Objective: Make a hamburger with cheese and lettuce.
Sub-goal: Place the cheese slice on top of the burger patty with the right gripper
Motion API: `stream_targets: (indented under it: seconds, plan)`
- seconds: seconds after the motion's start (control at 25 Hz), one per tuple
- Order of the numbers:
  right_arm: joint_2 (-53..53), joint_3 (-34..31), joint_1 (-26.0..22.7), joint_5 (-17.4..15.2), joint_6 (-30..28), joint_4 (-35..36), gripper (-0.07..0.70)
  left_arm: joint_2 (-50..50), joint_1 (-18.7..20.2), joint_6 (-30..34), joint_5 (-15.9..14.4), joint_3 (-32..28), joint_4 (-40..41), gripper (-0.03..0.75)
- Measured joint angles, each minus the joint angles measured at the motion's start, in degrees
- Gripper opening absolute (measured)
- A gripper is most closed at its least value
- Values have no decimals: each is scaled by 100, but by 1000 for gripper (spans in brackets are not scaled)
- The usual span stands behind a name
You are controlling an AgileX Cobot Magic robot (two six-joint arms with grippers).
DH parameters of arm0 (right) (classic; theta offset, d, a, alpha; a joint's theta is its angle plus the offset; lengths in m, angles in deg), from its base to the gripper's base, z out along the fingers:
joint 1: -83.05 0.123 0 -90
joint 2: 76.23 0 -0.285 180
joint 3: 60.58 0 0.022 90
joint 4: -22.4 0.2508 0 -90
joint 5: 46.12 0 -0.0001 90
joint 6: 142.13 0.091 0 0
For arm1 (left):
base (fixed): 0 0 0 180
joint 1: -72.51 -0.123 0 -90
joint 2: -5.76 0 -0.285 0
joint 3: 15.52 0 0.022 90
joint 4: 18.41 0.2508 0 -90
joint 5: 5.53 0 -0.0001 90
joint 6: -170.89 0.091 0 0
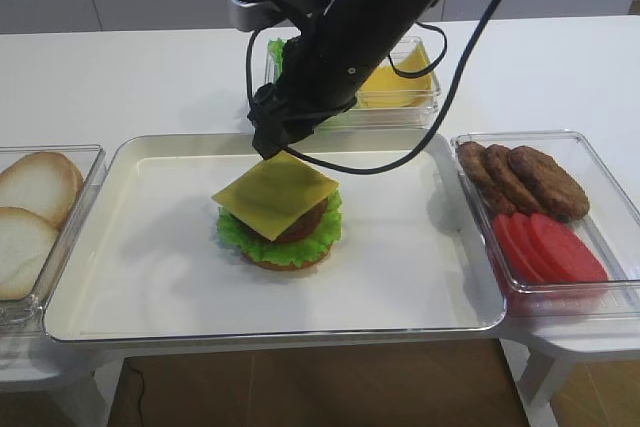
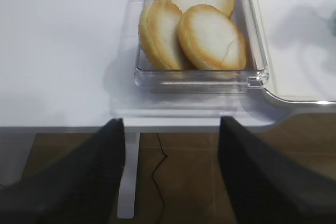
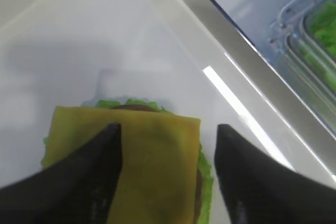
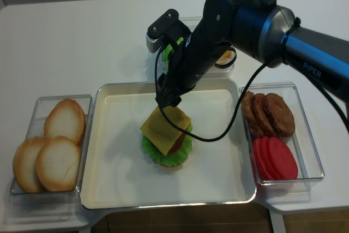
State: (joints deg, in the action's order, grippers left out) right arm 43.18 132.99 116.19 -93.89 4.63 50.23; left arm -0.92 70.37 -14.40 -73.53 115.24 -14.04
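Cheese (image 1: 276, 189) lies square atop the hamburger (image 1: 281, 232) at mid-tray (image 1: 150, 277); we see the right tool (image 3: 168, 145) released just above it. Next, we judge, the left tool (image 2: 170, 145), also open, fetches a bun top (image 2: 212, 38).

One high view looks from the front, down on the tray (image 1: 150, 247), toward 12 o'clock. The realsense view sits higher and steeper, taking in the whole tray (image 4: 114, 135); both share the burger (image 1: 282, 227) (image 4: 166, 143) and the side bins. The right wrist camera looks down close on the cheese (image 3: 142, 161). The left wrist camera, at 9 o'clock, faces the buns (image 2: 194, 30) and the table edge.
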Motion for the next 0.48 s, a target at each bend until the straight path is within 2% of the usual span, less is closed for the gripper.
stream_targets:
  seconds: [0.08,0.24,0.36,0.48]
  plan:
    - [-29,0,0,-38,75,-52,498,0,0,0,0,0,0,418]
    - [-288,0,0,-143,550,-566,525,0,0,0,0,0,0,418]
    - [-524,0,0,-467,1125,-1150,526,0,0,0,0,0,0,418]
    - [-698,0,-63,-887,1415,-1442,493,0,0,0,0,0,0,418]
